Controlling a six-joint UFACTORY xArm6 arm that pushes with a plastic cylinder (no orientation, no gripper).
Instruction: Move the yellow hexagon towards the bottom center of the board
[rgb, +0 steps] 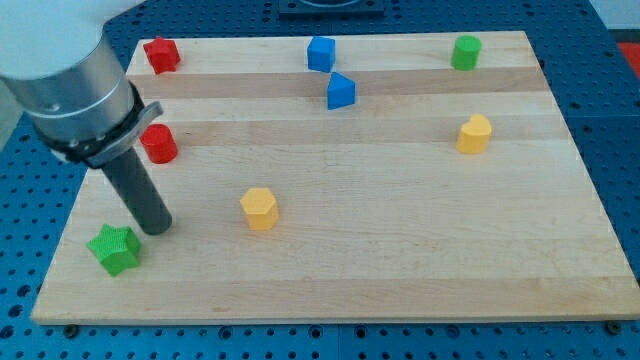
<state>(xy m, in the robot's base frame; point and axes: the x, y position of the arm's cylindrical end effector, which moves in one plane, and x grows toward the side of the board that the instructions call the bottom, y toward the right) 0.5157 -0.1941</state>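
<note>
1. Nearest the camera: green star block (113, 248), close to the bottom-left corner of the wooden board (400, 270).
2. Just up and right of the green star: my tip (157, 228), end of a bare dark rod with no jaws to open or close, touching no block.
3. Right of my tip, with bare wood between: yellow hexagon (259, 208), left of the board's centre, well clear of every edge.
4. Below and right of the yellow hexagon: open wood down to the board's bottom edge.
5. Up and left of the yellow hexagon: red cylinder (158, 144); farther up, red block (161, 54) at the top-left corner.
6. Along the top edge: blue cube (321, 53), blue wedge-like block (341, 91) just below it, green cylinder (465, 52) toward the right.
7. Far right of the yellow hexagon: second yellow block (474, 134), near the right edge.
</note>
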